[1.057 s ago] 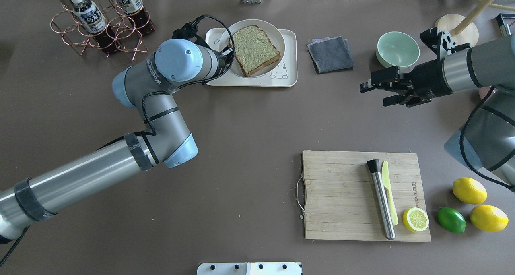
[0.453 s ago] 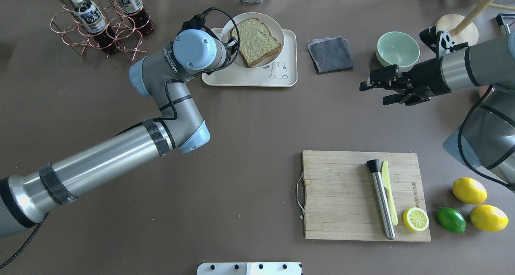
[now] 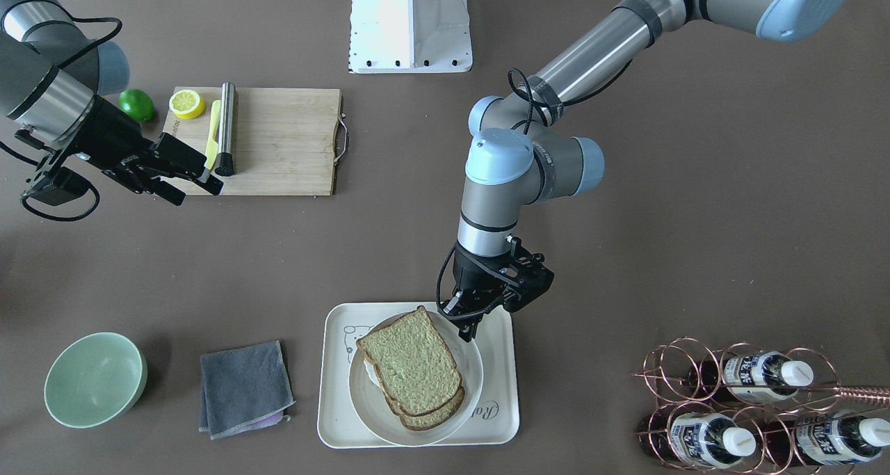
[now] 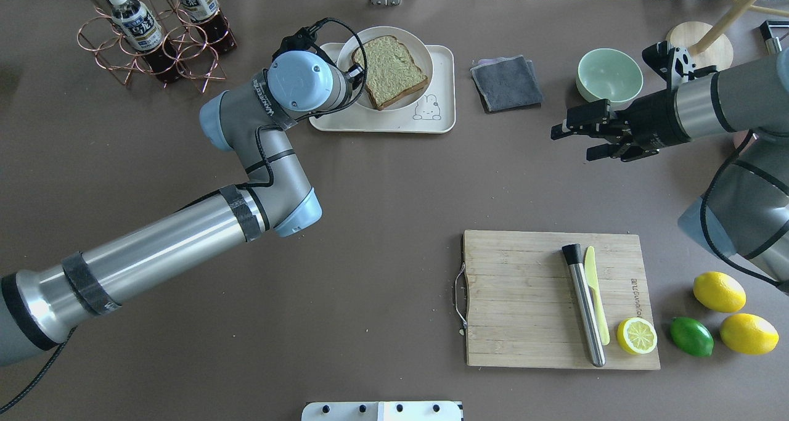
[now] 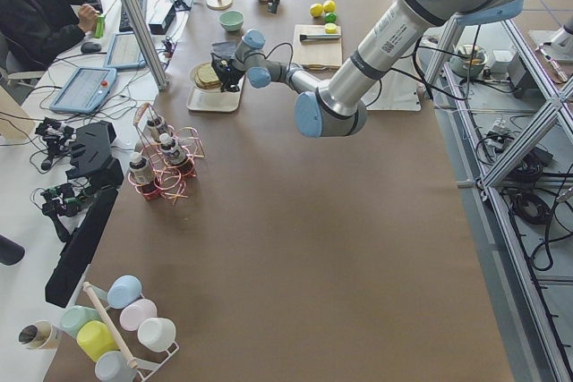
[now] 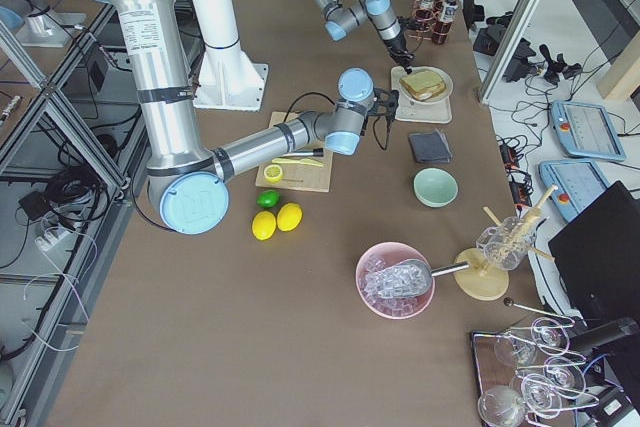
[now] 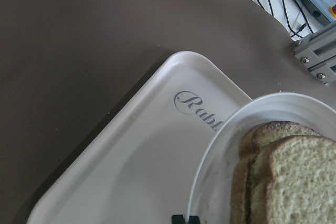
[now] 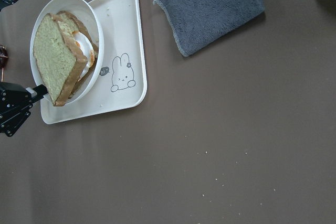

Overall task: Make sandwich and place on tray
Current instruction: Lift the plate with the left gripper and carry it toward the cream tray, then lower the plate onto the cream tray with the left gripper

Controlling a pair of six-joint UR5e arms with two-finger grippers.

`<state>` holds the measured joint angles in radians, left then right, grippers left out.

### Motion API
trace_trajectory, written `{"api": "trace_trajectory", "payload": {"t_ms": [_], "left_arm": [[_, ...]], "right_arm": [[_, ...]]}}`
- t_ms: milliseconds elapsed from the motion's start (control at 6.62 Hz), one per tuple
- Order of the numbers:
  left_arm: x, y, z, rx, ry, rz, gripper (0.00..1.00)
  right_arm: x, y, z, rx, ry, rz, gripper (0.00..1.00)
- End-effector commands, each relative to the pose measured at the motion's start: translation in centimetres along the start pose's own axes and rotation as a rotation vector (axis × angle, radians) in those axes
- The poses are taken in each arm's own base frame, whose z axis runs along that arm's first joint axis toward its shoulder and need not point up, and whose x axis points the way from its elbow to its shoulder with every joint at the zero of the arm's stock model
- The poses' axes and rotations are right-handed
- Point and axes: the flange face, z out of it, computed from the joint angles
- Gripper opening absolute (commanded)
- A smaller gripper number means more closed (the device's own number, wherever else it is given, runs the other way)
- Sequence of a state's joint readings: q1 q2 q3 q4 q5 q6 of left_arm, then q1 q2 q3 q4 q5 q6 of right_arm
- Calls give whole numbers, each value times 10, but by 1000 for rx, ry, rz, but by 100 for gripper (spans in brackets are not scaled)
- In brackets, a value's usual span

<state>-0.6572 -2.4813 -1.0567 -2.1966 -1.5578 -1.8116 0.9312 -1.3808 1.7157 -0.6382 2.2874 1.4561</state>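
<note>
The sandwich (image 4: 391, 69), two bread slices with a fried egg between, lies on a round white plate (image 4: 423, 52). The plate is held just above the cream tray (image 4: 382, 122), toward its far left part. My left gripper (image 3: 464, 332) is shut on the plate's rim at the side next to the bottle rack. The left wrist view shows its fingertips (image 7: 184, 219) at that rim, with the tray (image 7: 147, 150) underneath. My right gripper (image 4: 570, 145) is open and empty, held above the table right of the tray. In the right wrist view the sandwich (image 8: 58, 61) shows the egg.
A grey cloth (image 4: 506, 82) and a green bowl (image 4: 609, 76) lie right of the tray. A copper bottle rack (image 4: 154, 32) stands to its left. The wooden cutting board (image 4: 524, 298) holds a steel muddler, a yellow knife and a half lemon, with lemons and a lime beside it.
My left arm has pushed forward and carried the plate with the sandwich toward the tray's far edge, uncovering the rabbit drawing. The right arm has barely moved.
</note>
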Motion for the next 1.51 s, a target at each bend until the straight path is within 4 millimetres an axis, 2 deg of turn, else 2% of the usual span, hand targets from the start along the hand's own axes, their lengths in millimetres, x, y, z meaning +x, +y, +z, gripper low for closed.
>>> {"api": "trace_trajectory", "payload": {"t_ms": [0, 302, 453, 604, 906, 1208, 1359], "left_arm": [[-8, 1, 4, -5, -11, 58, 0], [-12, -1, 5, -3, -14, 63, 0], [-14, 2, 5, -2, -14, 65, 31], [-22, 0, 8, 1, -19, 65, 36], [-26, -6, 7, -2, 10, 62, 40], [-10, -26, -15, -4, 52, 48, 40], [-19, -43, -30, -40, 61, 43, 40]], "right_arm": [[3, -1, 2, 0, 4, 0, 100], [3, -2, 2, 1, 6, 2, 100], [3, -2, 2, 1, 6, 3, 100], [6, -3, 4, 1, 10, 6, 100], [6, -3, 4, 1, 10, 5, 100], [6, -7, -2, 8, 8, 8, 100], [6, -10, -7, 14, 5, 10, 100]]}}
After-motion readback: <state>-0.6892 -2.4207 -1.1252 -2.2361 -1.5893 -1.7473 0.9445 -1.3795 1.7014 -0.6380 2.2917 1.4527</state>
